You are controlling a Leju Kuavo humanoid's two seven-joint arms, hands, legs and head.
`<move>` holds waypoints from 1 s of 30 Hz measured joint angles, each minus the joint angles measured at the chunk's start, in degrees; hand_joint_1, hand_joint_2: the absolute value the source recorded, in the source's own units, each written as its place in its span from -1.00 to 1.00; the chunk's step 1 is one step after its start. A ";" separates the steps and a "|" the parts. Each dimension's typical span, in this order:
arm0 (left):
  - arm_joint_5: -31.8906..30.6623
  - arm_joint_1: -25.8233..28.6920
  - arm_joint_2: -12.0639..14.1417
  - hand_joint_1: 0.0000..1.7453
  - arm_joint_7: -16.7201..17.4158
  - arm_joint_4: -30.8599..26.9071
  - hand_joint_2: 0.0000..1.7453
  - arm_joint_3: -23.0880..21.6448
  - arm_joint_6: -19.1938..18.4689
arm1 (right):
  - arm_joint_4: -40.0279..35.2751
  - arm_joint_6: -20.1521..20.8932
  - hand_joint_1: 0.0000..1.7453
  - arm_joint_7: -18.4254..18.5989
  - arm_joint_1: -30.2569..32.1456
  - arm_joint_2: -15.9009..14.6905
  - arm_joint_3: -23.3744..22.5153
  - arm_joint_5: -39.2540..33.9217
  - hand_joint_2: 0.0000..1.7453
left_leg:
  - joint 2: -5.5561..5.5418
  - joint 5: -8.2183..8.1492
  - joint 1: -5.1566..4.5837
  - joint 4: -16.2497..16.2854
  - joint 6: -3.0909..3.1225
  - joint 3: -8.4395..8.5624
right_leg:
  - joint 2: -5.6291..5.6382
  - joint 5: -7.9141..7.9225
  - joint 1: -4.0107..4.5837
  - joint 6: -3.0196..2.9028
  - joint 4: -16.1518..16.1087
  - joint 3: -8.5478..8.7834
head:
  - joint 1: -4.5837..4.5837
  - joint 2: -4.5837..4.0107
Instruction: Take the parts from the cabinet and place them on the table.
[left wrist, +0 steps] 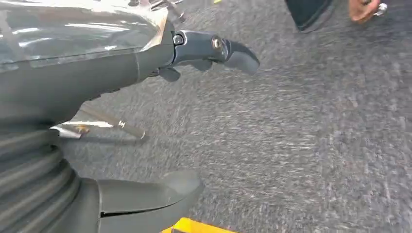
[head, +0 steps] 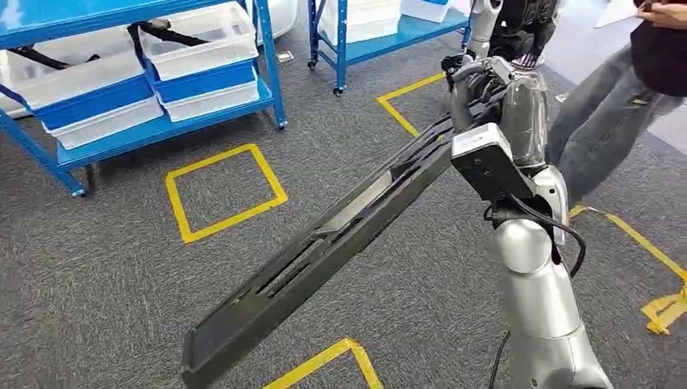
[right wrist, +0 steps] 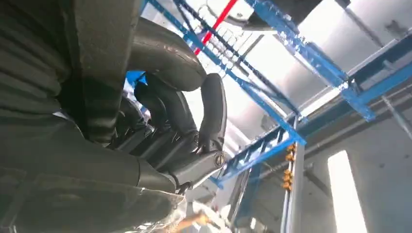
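The long black part (head: 324,243) slants across the grey carpet (head: 105,284), its low end nearest, by a strip of yellow tape (head: 324,361), its high end up at the right hand (head: 478,85). That hand has its dark fingers (right wrist: 170,111) curled round the part's upper end — the thumb wrapped over it in the right wrist view. The left hand (left wrist: 145,63) hangs above the carpet with nothing in it, fingers (left wrist: 233,51) stretched out and the thumb (left wrist: 150,194) well apart from them. Farther off a yellow tape square (head: 225,190) marks the floor. Behind it stands the blue cabinet (head: 271,77) with 2 stacks of white-and-blue bins (head: 202,61) — dark parts lying in them. A person in jeans (head: 599,121) stands just beside the right arm.
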 joint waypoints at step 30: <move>8.50 1.30 -1.11 -1.00 3.10 -0.11 1.00 6.82 8.81 | 4.35 0.81 0.78 -9.53 -2.41 8.42 -6.44 -16.78 1.00 | -1.30 -0.52 0.18 0.29 -0.39 0.08 | 3.39 4.10 0.28 0.51 -7.42 2.64 | -0.23 0.00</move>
